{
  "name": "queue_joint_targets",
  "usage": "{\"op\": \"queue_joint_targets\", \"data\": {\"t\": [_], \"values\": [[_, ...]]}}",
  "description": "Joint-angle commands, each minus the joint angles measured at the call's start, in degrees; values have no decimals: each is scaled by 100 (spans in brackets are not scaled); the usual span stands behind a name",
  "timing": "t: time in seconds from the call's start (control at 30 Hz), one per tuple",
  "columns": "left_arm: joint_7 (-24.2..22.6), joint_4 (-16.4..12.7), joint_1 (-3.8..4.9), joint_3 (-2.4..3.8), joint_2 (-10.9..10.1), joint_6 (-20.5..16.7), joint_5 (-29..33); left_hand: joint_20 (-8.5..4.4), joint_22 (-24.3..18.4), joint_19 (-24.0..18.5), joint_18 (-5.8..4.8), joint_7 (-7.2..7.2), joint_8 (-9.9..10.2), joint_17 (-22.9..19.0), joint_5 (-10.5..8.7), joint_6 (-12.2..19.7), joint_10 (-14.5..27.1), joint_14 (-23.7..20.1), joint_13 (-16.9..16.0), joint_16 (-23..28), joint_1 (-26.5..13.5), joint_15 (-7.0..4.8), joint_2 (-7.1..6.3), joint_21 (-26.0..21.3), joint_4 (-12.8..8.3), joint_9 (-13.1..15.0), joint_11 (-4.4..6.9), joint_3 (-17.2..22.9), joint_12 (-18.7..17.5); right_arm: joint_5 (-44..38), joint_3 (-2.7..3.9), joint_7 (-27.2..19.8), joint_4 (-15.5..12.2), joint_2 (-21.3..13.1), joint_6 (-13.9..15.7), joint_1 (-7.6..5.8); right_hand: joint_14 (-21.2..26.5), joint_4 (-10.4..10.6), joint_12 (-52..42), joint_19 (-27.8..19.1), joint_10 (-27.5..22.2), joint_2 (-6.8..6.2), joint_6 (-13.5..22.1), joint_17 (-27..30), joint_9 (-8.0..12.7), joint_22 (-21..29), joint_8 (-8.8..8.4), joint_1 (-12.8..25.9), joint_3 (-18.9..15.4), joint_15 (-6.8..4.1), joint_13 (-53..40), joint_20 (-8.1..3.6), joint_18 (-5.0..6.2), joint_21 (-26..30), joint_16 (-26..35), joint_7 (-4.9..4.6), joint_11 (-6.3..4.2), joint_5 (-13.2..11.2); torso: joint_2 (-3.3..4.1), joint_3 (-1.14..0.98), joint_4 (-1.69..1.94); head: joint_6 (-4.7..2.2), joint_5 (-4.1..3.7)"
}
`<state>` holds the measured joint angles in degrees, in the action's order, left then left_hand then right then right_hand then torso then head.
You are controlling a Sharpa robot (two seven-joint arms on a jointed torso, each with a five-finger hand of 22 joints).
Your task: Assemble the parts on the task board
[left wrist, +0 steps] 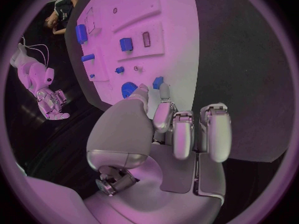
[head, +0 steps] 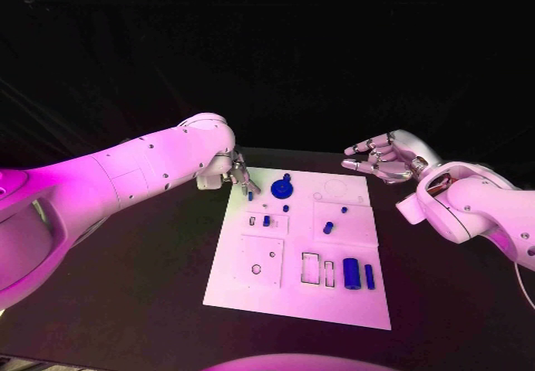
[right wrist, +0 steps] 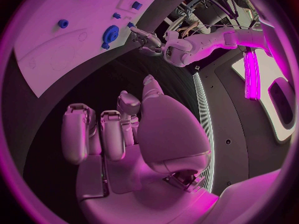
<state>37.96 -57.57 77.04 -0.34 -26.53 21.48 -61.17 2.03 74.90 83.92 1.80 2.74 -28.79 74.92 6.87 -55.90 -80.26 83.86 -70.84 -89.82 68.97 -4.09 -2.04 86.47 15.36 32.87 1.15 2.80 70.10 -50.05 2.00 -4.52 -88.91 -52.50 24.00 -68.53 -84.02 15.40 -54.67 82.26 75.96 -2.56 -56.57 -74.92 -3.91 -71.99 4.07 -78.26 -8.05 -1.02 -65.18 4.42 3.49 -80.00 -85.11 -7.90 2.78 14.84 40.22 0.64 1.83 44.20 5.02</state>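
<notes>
The white task board (head: 295,297) lies in the middle of the black table. My left hand (head: 236,174) hovers over its far left corner, thumb and one finger reaching down to a small blue part (head: 250,195). In the left wrist view this part (left wrist: 157,82) sits between those two fingertips of the left hand (left wrist: 168,129), and I cannot tell whether they pinch it. A round blue gear (head: 281,185) stands just beside it. My right hand (head: 381,158) hangs off the board's far right corner, fingers loosely bent and apart, holding nothing.
More blue parts lie on the board: small pegs (head: 287,208) (head: 267,220) (head: 328,227), a thick cylinder (head: 352,273) and a slim bar (head: 369,276). Rectangular slots (head: 311,268) and a round hole (head: 257,269) show in the near half. Black table surrounds the board.
</notes>
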Motion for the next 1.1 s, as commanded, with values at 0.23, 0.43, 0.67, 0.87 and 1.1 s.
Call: {"op": "queue_joint_targets", "data": {"t": [0.23, 0.43, 0.67, 0.87, 1.1], "values": [[-57, 29, -10, -3, 38, 130, 40, -19, 1046, 360, -54, -16, -52, 1508, 20, -39, -26, 614, 1, -18, 175, -46, 69, 23, -79, 27, 27, 55, 25, -15, 0, -72, 2, 12, -78, 8, -454, -29, 31, -24, -41, 58, -31, -934, -8, 10, 5, -22, -10, -47, 12, 4, 37, 28, 21, 6, 3, 48, 1, 0, 1, 1, 8], [-41, 63, -16, -9, 53, 183, 33, -23, 1047, 360, -54, -15, -56, 1508, 20, -34, -23, 614, 12, -18, 187, -49, 125, 23, -64, 33, 28, 83, 15, -16, 0, -72, -28, 11, -84, 10, -454, -29, 31, -24, -41, 58, -31, -934, -8, 10, 5, -22, -10, -47, 12, 4, 37, 28, 21, 6, 3, 48, 2, 1, 1, 8, 8], [-37, 116, -28, -17, 85, 216, 31, -24, 1049, 360, -55, -19, -61, 1508, 21, -34, -24, 614, 12, -18, 201, -49, 144, 24, -65, 37, 30, 97, 16, -19, 0, -74, -59, 13, -94, 14, -454, -29, 31, -24, -41, 58, -31, -934, -8, 10, 5, -22, -10, -47, 12, 4, 37, 28, 21, 6, 3, 48, 2, 4, 1, 13, 2], [-20, 139, -34, -19, 100, 209, 30, -28, 1044, 357, -53, -28, -69, 1508, 23, -30, -25, 614, 16, -18, 257, -54, 173, 20, -88, 47, 37, 132, 13, -19, 0, -75, -57, 9, -96, 15, -454, -29, 31, -24, -41, 58, -31, -934, -8, 10, 5, -22, -10, -47, 12, 4, 37, 28, 21, 6, 3, 48, 0, 1, -2, 23, 0], [-43, 158, -35, -20, 115, 177, 30, -51, 1003, 334, -41, -58, -57, 1508, 44, 35, -13, 614, 38, -18, 620, -80, 280, -13, -296, 58, 67, 406, -10, -19, 0, -75, -59, 8, -102, 16, -454, -29, 31, -24, -41, 58, -31, -934, -8, 10, 5, -22, -10, -47, 12, 4, 37, 28, 21, 6, 3, 48, -3, 2, 3, 24, -2]]}}
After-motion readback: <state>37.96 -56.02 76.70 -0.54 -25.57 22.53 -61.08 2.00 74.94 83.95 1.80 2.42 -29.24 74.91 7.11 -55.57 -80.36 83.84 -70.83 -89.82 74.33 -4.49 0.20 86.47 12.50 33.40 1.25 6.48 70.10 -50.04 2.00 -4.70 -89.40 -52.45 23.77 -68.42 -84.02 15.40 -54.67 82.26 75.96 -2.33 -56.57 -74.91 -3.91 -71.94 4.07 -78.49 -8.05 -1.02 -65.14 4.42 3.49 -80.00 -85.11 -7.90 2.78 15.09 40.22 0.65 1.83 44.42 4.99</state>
